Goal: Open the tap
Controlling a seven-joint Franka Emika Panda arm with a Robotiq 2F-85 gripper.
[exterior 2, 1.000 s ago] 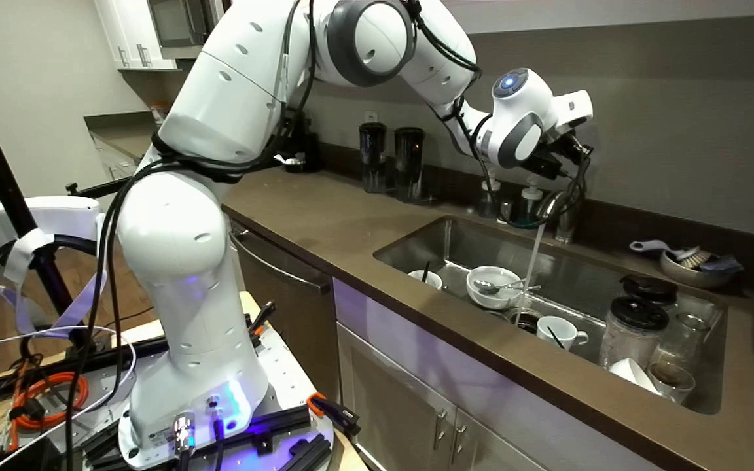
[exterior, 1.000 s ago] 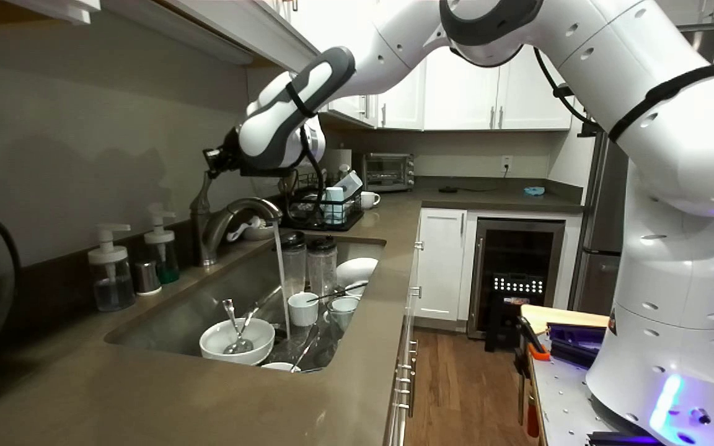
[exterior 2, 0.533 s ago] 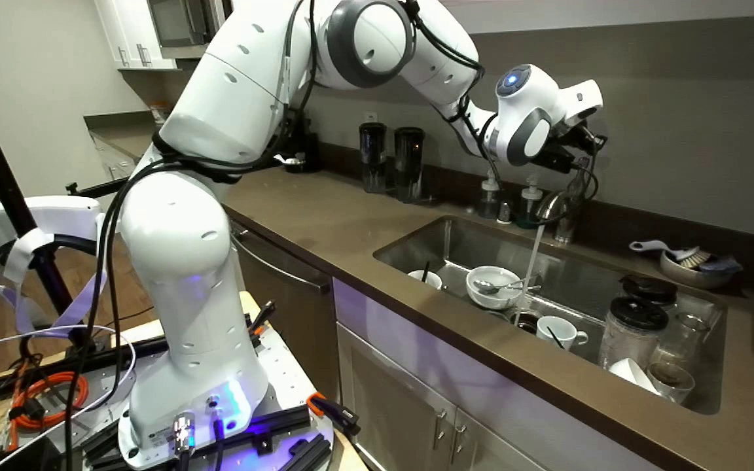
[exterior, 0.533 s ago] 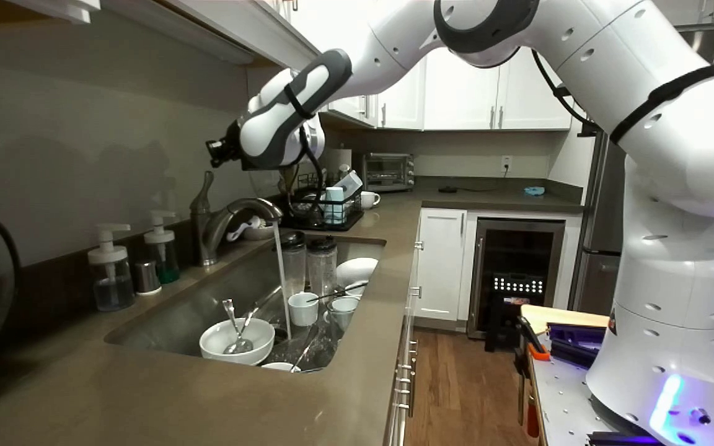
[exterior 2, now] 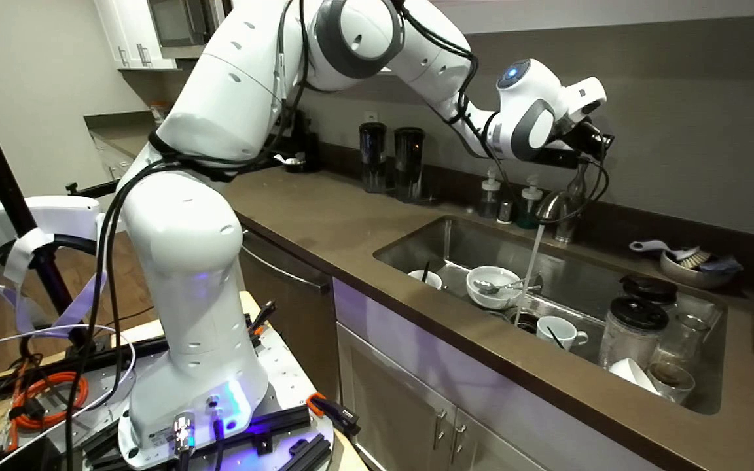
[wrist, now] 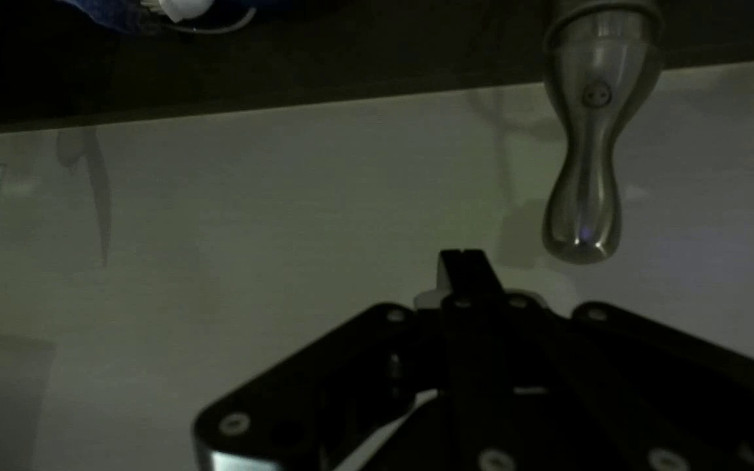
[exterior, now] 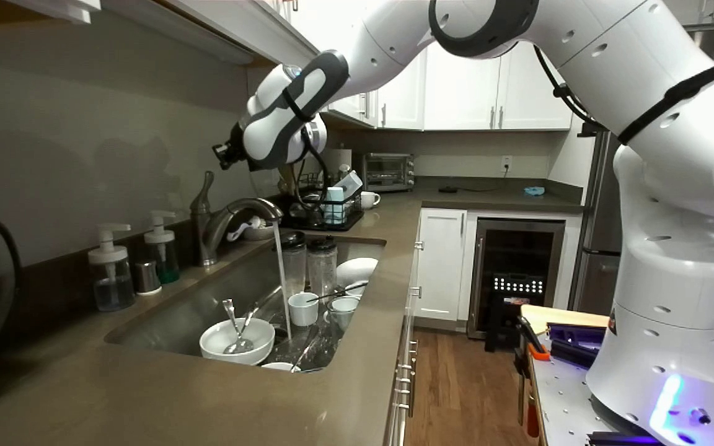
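The tap [exterior: 213, 234] is a metallic faucet with a curved spout behind the sink; it also shows in an exterior view [exterior 2: 552, 205]. A stream of water [exterior: 282, 279] runs from its spout into the sink. Its slim lever handle [exterior: 203, 197] stands upright; in the wrist view the handle [wrist: 585, 157] hangs from the top edge, right of the fingertips. My gripper [wrist: 462, 252] is shut and empty, its fingertips together. In an exterior view the gripper [exterior: 222, 156] is above and beside the handle's top, apart from it.
The sink [exterior 2: 455, 239] holds a white bowl [exterior: 237, 342], mugs [exterior 2: 559, 331] and lidded jars [exterior 2: 633, 327]. Soap bottles [exterior: 109, 269] stand beside the tap. A bowl with brushes [exterior 2: 698, 268] and a dish rack [exterior: 344, 214] stand past it. The wall is behind the tap.
My gripper has moved up and back from the handle's top, where it was close to or touching it a second ago. The handle stays upright and the water runs throughout.
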